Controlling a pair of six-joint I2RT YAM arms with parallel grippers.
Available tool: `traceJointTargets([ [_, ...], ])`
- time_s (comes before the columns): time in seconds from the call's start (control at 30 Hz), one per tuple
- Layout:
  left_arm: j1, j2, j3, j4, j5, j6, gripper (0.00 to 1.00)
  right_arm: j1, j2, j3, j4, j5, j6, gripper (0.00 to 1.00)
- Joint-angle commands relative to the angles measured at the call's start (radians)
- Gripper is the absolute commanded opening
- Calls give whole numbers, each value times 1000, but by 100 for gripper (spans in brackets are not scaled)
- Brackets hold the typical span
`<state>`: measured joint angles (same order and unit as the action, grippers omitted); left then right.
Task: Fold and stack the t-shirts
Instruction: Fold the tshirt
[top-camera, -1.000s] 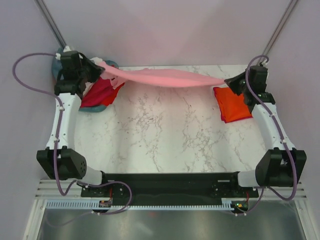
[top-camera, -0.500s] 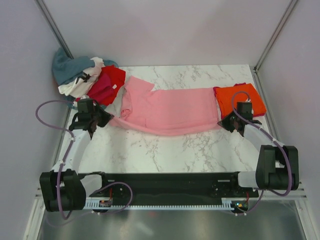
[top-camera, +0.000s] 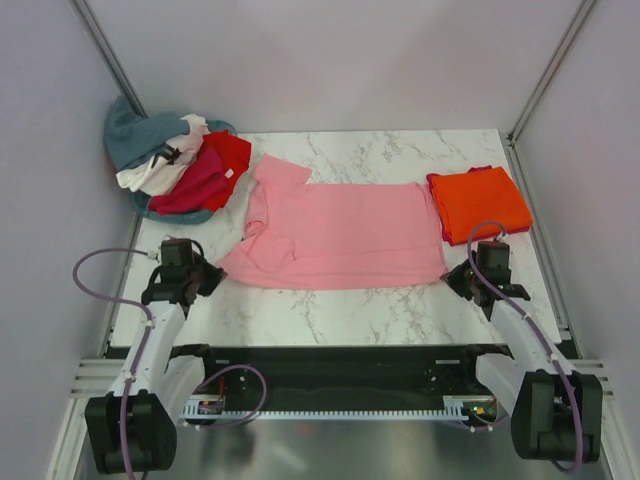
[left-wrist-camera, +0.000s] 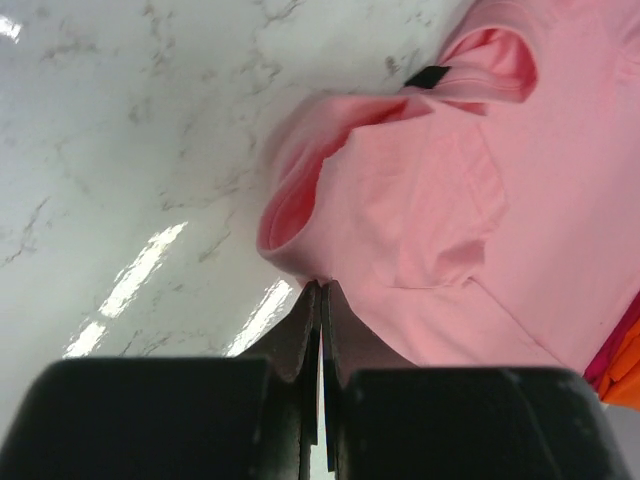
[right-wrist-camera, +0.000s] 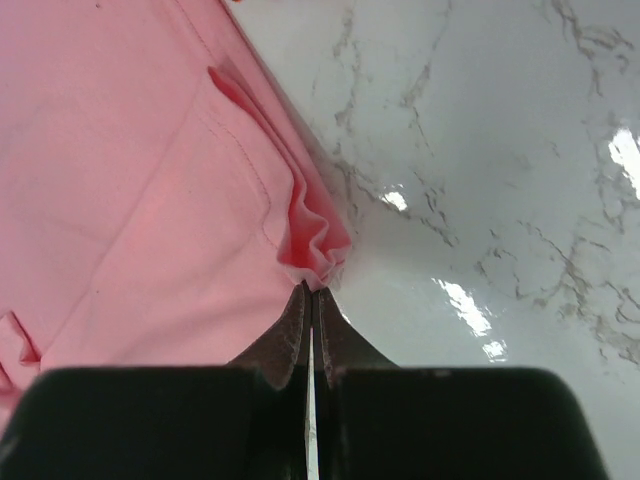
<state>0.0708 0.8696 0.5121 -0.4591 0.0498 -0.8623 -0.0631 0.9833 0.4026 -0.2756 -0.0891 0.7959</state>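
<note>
One pink shirt (top-camera: 335, 235), strung in the air between the arms a second ago, now lies on the desk (top-camera: 380, 315), its near side and sleeve already folded over. A folded orange shirt (top-camera: 478, 203) sits just right of it. Left jaws and right jaws each pinch a near corner. Its black neck tag (left-wrist-camera: 428, 76) seems blank, perhaps just blurred.
</note>
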Motion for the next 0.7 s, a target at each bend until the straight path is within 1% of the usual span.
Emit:
traceJointTargets([
  [0.0,6,-52,-53,-58,-42,-90,2,-4,-82,-31,-59,38,3,0],
  [0.1,4,-87,-99,-81,-42,-135,2,-4,-132,-48,-94,46,14,0],
  [0.2,6,-159,-144,-113,-47,-170,2,-4,-165,-70,-120,42,29,0],
  [0.23,6,-212,-153,-128,-79,-191,2,-4,-172,-74,-126,42,32,0],
  [0.3,4,-271,-164,-191,-129,-213,2,-4,-195,-82,-145,43,35,0],
  [0.33,4,-337,-156,-238,-169,-227,4,-4,-211,-82,-154,45,34,5],
  [0.37,4,-393,-140,-257,-189,-233,7,-4,-216,-77,-158,49,31,18],
  [0.4,4,-417,-133,-272,-206,-236,11,-4,-224,-74,-165,49,26,29],
  [0.43,4,-432,-130,-277,-215,-241,23,-4,-235,-68,-163,52,22,38],
  [0.47,4,-445,-129,-282,-215,-256,30,-4,-239,-62,-163,57,13,51],
  [0.53,4,-439,-110,-286,-217,-256,39,-4,-241,-33,-163,55,-1,55],
  [0.63,3,-387,-57,-285,-231,-210,42,-4,-210,24,-136,29,-55,55],
  [0.67,4,-370,-38,-277,-234,-170,42,-3,-193,41,-128,17,-73,54],
])
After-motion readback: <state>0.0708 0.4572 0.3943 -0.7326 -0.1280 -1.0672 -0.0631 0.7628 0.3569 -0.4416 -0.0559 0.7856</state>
